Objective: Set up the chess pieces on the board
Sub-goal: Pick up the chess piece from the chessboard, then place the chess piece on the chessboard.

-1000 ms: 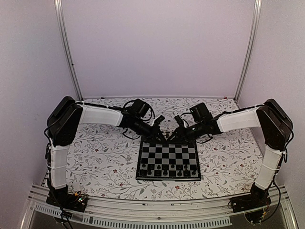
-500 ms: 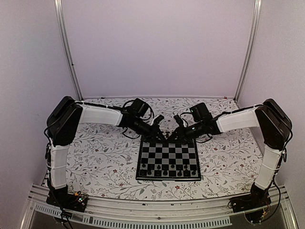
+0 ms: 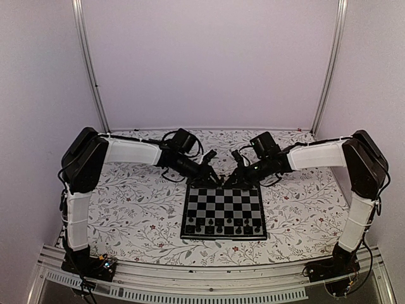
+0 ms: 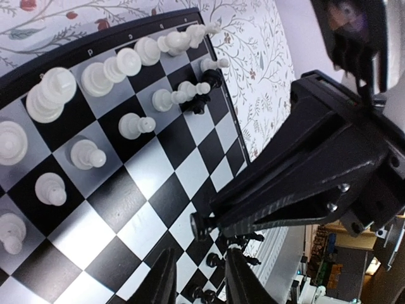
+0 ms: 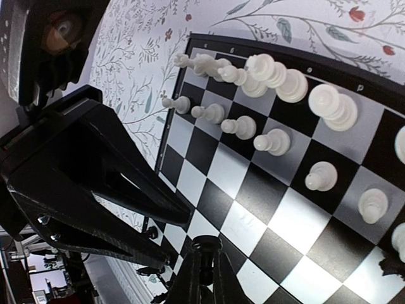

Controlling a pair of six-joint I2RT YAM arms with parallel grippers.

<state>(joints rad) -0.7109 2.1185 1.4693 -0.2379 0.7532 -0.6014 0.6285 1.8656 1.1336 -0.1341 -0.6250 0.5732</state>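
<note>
The board point(image 3: 223, 204) lies mid-table with black chess pieces point(image 3: 221, 225) on its near rows. Both grippers hover over its far edge, tips nearly meeting. White chess pieces point(image 4: 95, 76) stand in two rows on the far side, also visible in the right wrist view point(image 5: 272, 69). Two black pieces point(image 4: 201, 95) stand among the white ones. My right gripper point(image 5: 207, 261) is shut on a small black piece point(image 5: 207, 246), held above the board point(image 5: 266, 209). My left gripper point(image 4: 199, 282) is open with nothing between its fingers, just beside the right gripper point(image 4: 316, 177).
A floral table cover point(image 3: 139, 215) surrounds the board. White walls with metal rails point(image 3: 88, 63) close in the back and sides. Both arms reach in from the sides, the left gripper point(image 3: 214, 178) and the right gripper point(image 3: 233, 179) close together.
My left gripper has opened from shut. My right gripper has closed on the black piece. Both arms shifted only slightly above the board's far edge.
</note>
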